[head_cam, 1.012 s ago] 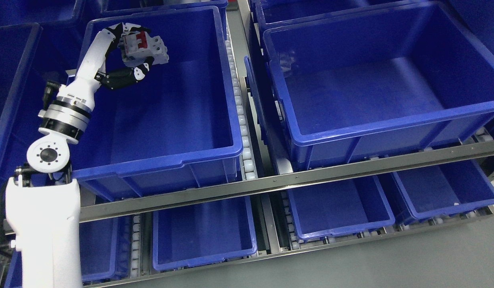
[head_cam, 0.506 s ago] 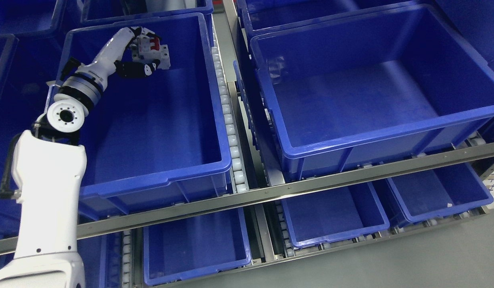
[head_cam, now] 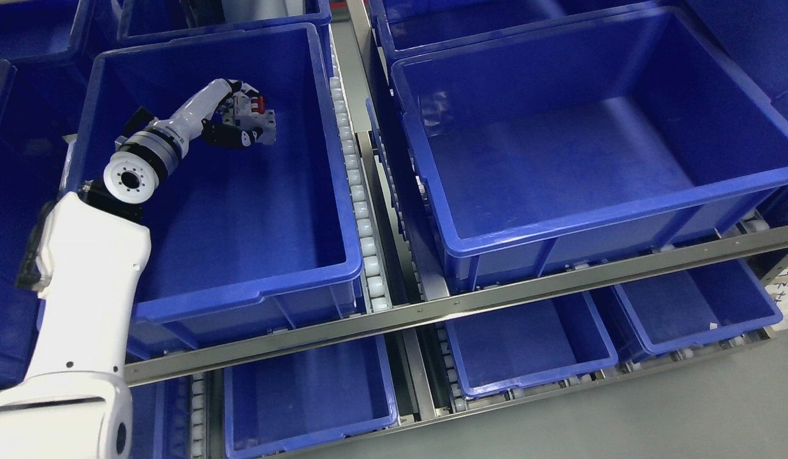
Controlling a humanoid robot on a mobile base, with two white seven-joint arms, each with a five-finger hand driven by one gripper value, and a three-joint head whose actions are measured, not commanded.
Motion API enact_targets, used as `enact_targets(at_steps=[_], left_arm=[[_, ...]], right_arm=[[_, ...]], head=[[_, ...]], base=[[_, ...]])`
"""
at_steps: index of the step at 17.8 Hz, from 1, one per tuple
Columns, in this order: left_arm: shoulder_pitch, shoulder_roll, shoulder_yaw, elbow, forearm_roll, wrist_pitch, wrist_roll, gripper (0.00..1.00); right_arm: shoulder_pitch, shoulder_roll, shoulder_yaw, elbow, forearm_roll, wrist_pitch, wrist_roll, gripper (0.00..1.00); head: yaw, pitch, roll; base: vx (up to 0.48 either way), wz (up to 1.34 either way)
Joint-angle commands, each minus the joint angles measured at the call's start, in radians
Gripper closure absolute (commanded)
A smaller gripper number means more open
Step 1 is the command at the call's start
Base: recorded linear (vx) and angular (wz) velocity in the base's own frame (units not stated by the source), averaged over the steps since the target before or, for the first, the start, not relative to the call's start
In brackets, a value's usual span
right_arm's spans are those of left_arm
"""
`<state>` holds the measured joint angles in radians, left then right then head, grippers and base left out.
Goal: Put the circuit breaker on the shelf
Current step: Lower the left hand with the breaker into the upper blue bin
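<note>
A white circuit breaker [head_cam: 257,115] with a red switch is held in my left hand [head_cam: 241,121], whose fingers are shut around it. The hand reaches deep into the large blue bin [head_cam: 343,210] on the left of the upper shelf, near its far wall. The breaker sits low, close to the bin floor; whether it touches the floor I cannot tell. My white left arm [head_cam: 88,280] comes up from the lower left. The right arm does not show.
A second large blue bin [head_cam: 560,217] stands to the right on the same shelf, across a white roller track [head_cam: 362,236]. A metal rail [head_cam: 470,303] fronts the shelf. Smaller blue bins [head_cam: 528,344] sit on the level below. More bins line the back.
The camera has shifted. Within the bin, my left hand has reached further in and lowered, carrying the breaker down toward the bin floor.
</note>
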<state>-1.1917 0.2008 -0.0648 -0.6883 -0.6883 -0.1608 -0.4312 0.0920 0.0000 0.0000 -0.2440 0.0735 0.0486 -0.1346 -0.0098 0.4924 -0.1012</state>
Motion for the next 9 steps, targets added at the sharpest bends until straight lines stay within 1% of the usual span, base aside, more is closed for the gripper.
enact_targets(at_steps=[1, 2, 3, 6, 9], left_arm=[[-0.028, 0.005, -0.036, 0.191, -0.013, 0.004, 0.011, 0.42], [-0.031, 0.005, -0.036, 0.197, -0.013, 0.010, 0.028, 0.31], [-0.040, 0.005, -0.036, 0.205, -0.011, 0.010, 0.038, 0.23], [-0.046, 0.014, -0.033, 0.210, -0.011, 0.010, 0.054, 0.12], [-0.046, 0.019, -0.033, 0.208, -0.011, 0.009, 0.098, 0.01]], right_arm=[[0.000, -0.017, 0.020, 0.000, 0.000, 0.031, 0.000, 0.00], [0.000, -0.017, 0.020, 0.000, 0.000, 0.031, 0.000, 0.00], [0.000, -0.017, 0.020, 0.000, 0.000, 0.031, 0.000, 0.00], [0.000, -0.017, 0.020, 0.000, 0.000, 0.031, -0.002, 0.00], [0.000, -0.017, 0.020, 0.000, 0.000, 0.031, -0.002, 0.00]], head=[[0.0000, 0.000, 0.000], [0.0000, 0.000, 0.000], [0.0000, 0.000, 0.000], [0.0000, 0.000, 0.000], [0.0000, 0.000, 0.000]], base=[[0.000, 0.00], [0.000, 0.00], [0.000, 0.00], [-0.003, 0.01], [-0.008, 0.00]])
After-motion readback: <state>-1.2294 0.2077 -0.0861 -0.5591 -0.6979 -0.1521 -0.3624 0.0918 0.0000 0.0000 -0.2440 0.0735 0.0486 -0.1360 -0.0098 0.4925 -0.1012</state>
